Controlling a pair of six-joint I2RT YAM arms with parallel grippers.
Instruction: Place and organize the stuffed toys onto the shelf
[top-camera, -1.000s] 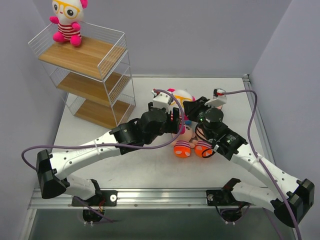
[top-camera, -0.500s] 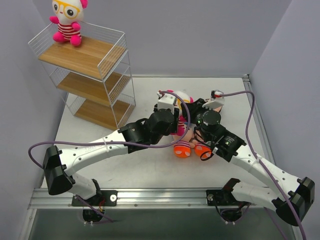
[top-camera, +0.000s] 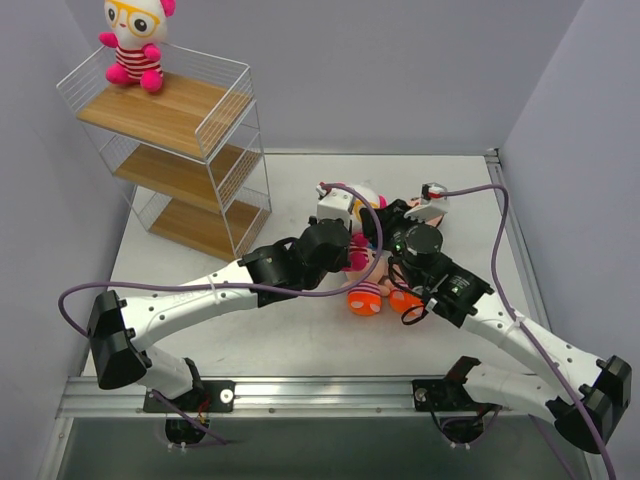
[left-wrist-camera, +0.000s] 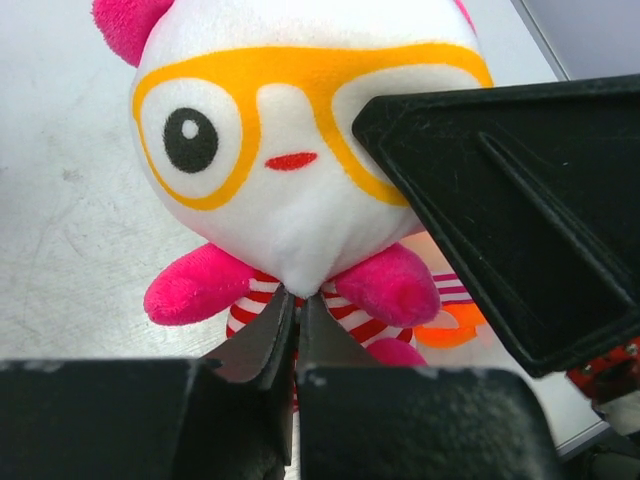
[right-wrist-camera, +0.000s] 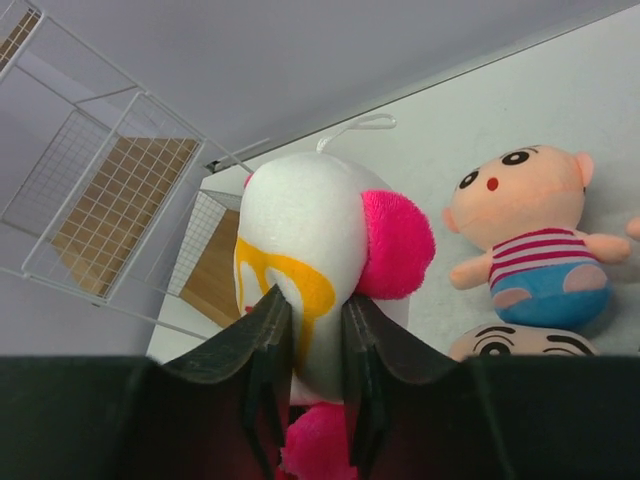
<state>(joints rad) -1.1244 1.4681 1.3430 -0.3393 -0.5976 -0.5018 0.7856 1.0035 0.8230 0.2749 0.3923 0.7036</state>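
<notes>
A white-headed stuffed toy (left-wrist-camera: 290, 150) with yellow glasses, pink arms and a red-striped shirt is held between both arms near the table's middle (top-camera: 364, 191). My left gripper (left-wrist-camera: 297, 298) is shut, pinching the plush just under the toy's chin. My right gripper (right-wrist-camera: 315, 300) grips the side of its head (right-wrist-camera: 310, 240), one finger on each side and touching it. A second white-headed toy (top-camera: 133, 40) sits on the top board of the shelf (top-camera: 170, 120). Peach toys lie beneath the arms: two in orange bottoms (top-camera: 367, 298), one in blue bottoms (right-wrist-camera: 525, 245).
The wire shelf stands at the table's far left, its two lower boards (top-camera: 180, 175) bare. The right arm's black body (left-wrist-camera: 520, 220) fills the right of the left wrist view. Another peach head (right-wrist-camera: 505, 342) lies close under the right gripper. Cables loop over both arms.
My left gripper moved right onto the white-headed toy and closed under its chin. The right gripper's jaws have eased apart a little but still touch the head.
</notes>
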